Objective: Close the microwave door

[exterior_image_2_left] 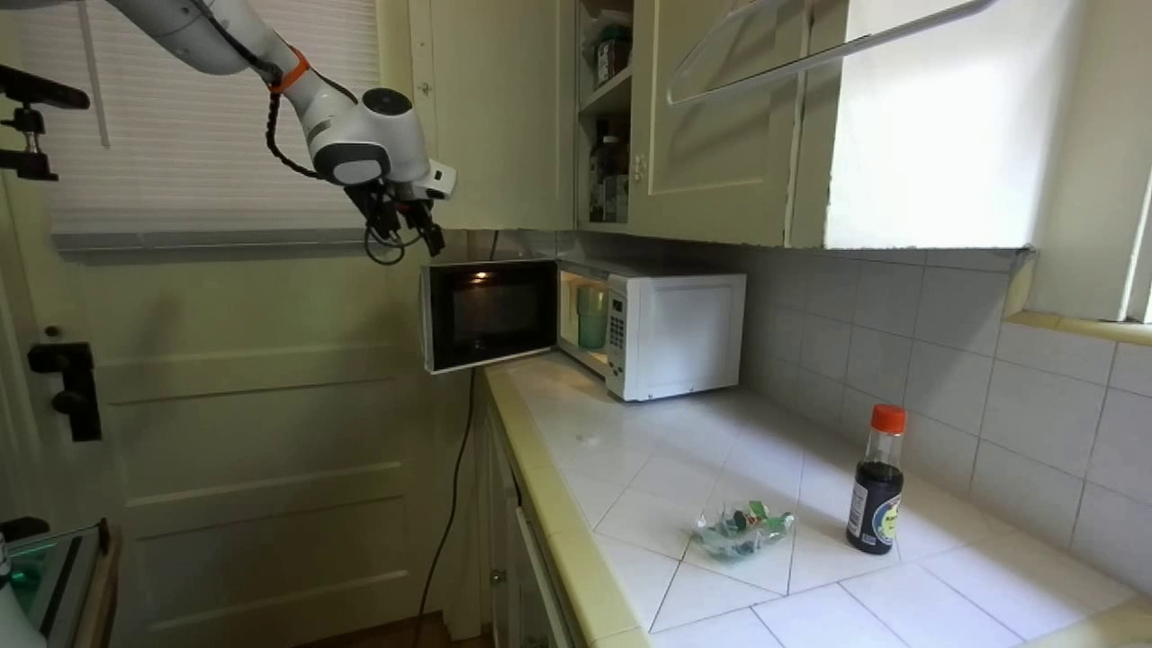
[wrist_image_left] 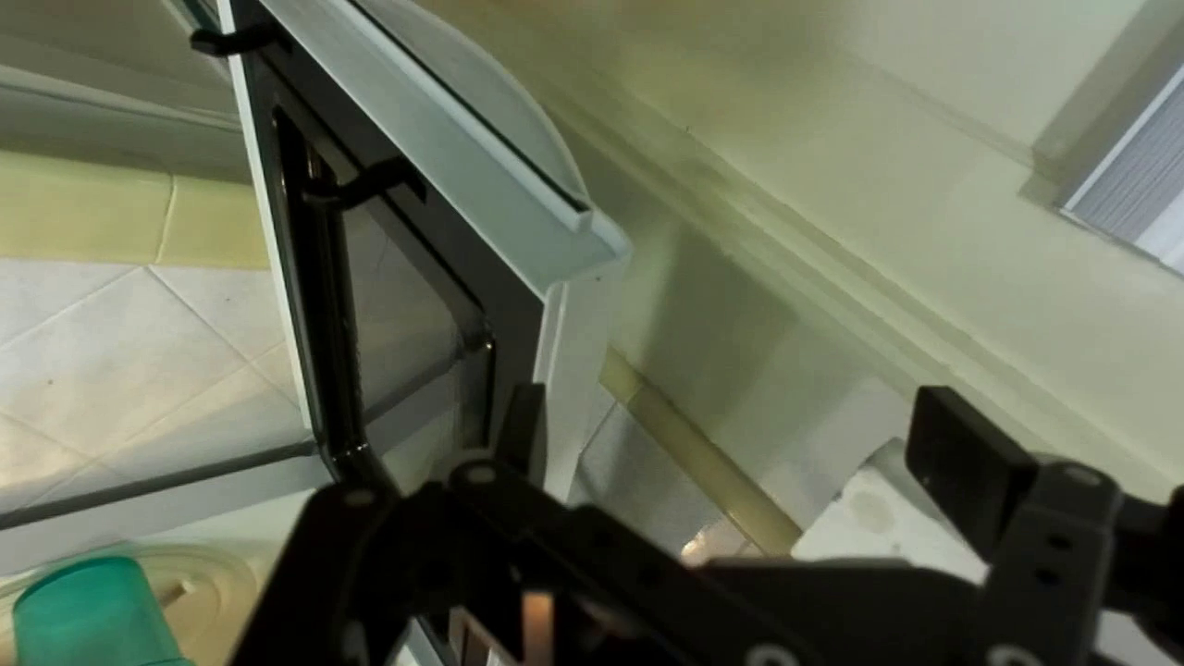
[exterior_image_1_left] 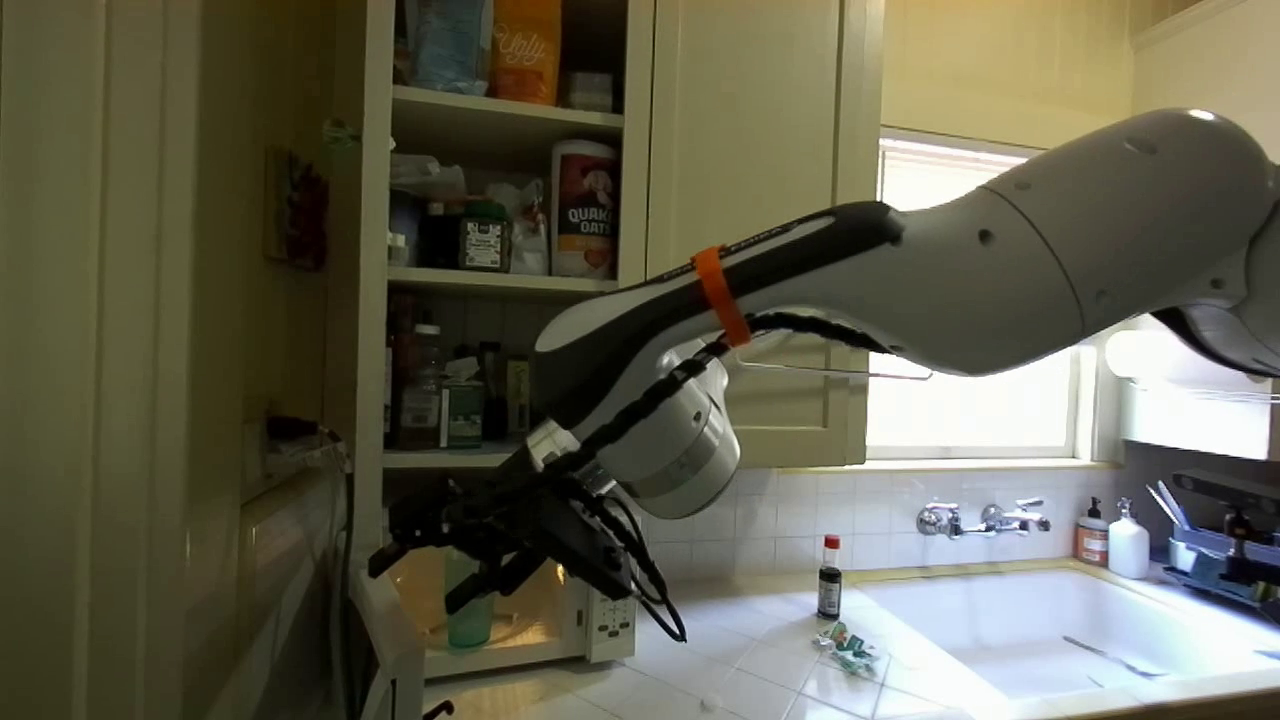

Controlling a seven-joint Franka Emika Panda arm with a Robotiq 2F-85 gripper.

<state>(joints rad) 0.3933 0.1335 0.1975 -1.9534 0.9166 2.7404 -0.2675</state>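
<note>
At the left of an exterior view, a cream panelled door with a black handle has a white slatted blind over its upper part. Right of the handle and higher up, a white and grey robot arm with an orange band extends from the upper left. At its end hangs a black two-fingered gripper, its fingers spread wide apart in the wrist view, with nothing held between them. Below and right of it is the white-framed rectangular microwave door, with a black inner face, a dark window and two black hook-shaped latches, standing open, swung out leftward. In the wrist view one finger overlaps its white edge; whether they touch, I cannot tell. Next on the right sits the small white boxy microwave, lit inside, a translucent green cup upright in it and a narrow button panel to the right of its opening. It stands on a white-tiled counter with a yellow edge, below cream wall cupboards. Farther right on the tiles lies a crumpled clear plastic wrapper with green marks, then, near it, an upright bottle of dark liquid with a red cap. Rightmost, in an exterior view, is a white sink set into the counter
</note>
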